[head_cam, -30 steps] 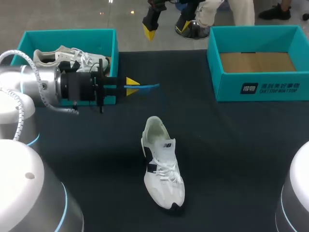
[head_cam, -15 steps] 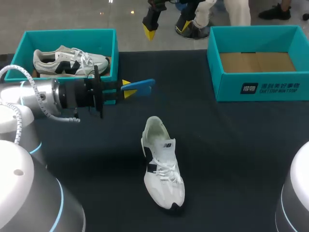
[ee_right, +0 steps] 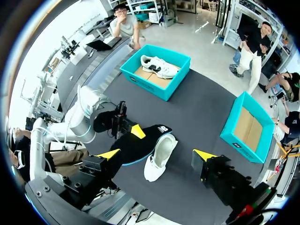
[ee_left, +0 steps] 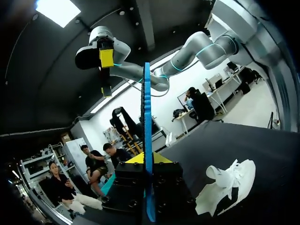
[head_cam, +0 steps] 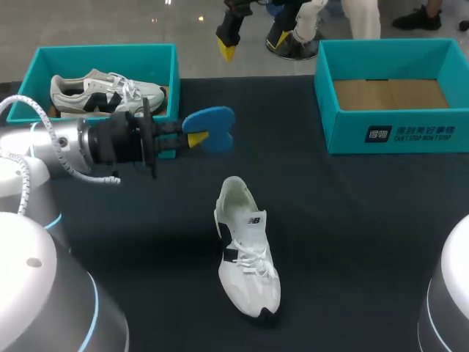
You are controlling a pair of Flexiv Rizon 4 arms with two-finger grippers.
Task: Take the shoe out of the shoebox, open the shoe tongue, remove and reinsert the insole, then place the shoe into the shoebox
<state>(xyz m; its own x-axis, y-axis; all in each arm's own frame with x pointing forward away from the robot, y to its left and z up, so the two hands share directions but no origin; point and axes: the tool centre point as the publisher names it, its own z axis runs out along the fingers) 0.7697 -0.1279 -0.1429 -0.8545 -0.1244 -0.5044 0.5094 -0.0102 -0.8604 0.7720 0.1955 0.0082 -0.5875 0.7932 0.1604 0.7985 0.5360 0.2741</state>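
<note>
A white shoe (head_cam: 245,249) lies on the black table, toe toward the near edge, its opening empty. My left gripper (head_cam: 195,138) hangs above the table to the shoe's far left, shut on a blue insole (head_cam: 211,126) whose broad face shows from above. In the left wrist view the insole (ee_left: 146,122) stands edge-on between the fingers, with the shoe (ee_left: 228,183) below and to one side. My right gripper (ee_right: 157,154) is open wide, high over the table, looking down on the shoe (ee_right: 158,157) and on the insole's dark side (ee_right: 140,143).
A teal shoebox (head_cam: 170,70) at the far left holds a second white and black shoe (head_cam: 106,89). Another teal shoebox (head_cam: 396,132) at the far right shows only its cardboard floor. Bare black table surrounds the shoe.
My left wrist has rolled, turning the insole from edge-on to its broad blue face toward my head camera. The gripper has shifted slightly. The shoe has not moved.
</note>
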